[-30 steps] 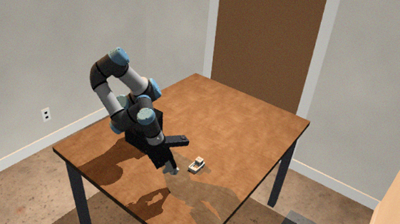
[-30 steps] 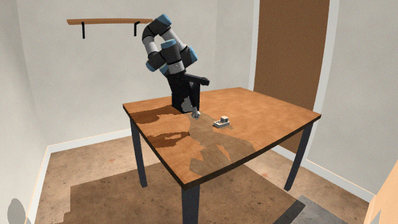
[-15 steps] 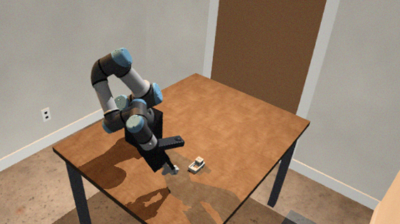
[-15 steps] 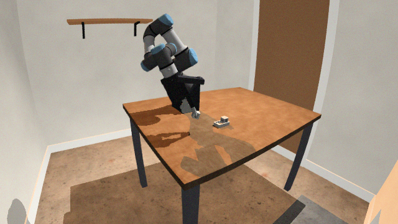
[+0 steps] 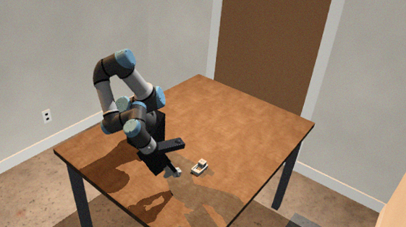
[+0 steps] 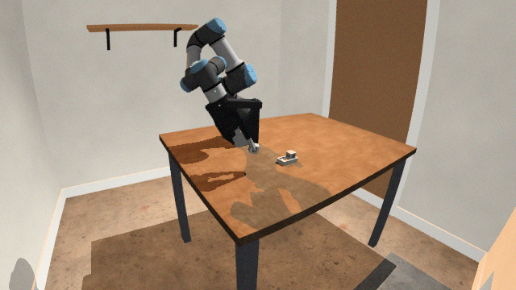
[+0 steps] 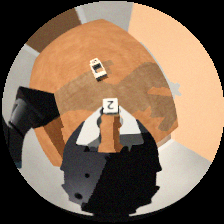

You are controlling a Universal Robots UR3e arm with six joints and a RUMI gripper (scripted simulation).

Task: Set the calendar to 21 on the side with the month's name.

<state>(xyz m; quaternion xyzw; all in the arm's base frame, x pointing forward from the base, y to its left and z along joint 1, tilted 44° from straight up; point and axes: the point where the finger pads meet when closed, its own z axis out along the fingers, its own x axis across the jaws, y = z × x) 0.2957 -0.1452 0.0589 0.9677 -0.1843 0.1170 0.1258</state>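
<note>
White cube seems pinched in the tool; the other sits in the tray.

Table: brown, mottled top with straight sides and a thin dark edge, carried on dark, square-cut legs. One small off-white tray rests directly on the top, upright, its base level with the surface. In the exterior view, a broad grey-brown shadow spreads left of the tray and in front of it. Darker shadows lie farther left of the tray, well apart from it.
</note>
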